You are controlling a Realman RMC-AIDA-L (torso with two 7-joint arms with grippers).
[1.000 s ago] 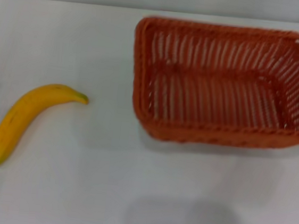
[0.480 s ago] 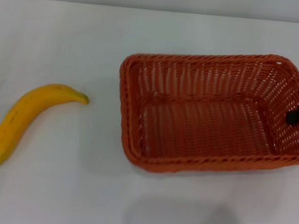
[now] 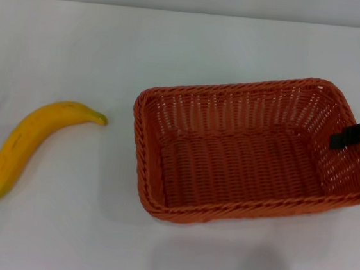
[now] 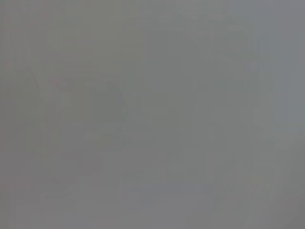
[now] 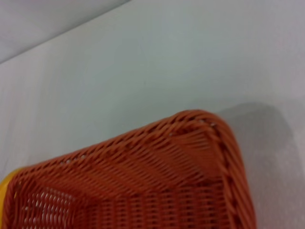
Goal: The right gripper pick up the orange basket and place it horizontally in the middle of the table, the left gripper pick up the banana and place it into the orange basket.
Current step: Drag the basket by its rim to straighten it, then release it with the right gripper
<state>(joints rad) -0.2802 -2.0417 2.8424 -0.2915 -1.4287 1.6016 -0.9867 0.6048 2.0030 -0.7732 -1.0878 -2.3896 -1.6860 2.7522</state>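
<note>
Holds the orange basket (image 3: 241, 161) by its right-hand short wall with the right gripper (image 3: 342, 139). Reaches in over the rim there as a thin black bar, tip lying inside against the weave; its partner partly visible outside the wall, so closed on that wall as far as can be judged.

Basket itself open side up, long axis running roughly left to right but skewed, the gripped end swung farther away than the free end. Near long wall and left short wall facing the head camera, braided rim unbroken all round, inside bare down to the woven floor. Soft grey shadow on the white table (image 3: 175, 57) beyond the basket's near edge; whether resting or just lifted, cannot tell.

Banana (image 3: 34, 142) well to the left of the basket, apart from it, flat on the table. Curves from a greenish stem tip, the end nearest the basket, down to a small brown end farther from the basket and nearer the camera.

From the right wrist, one rounded corner of the basket (image 5: 167, 157) seen close, sloping openwork sides dropping away, white table (image 5: 143, 71) beyond it. Shows nothing but flat grey from the left wrist.
</note>
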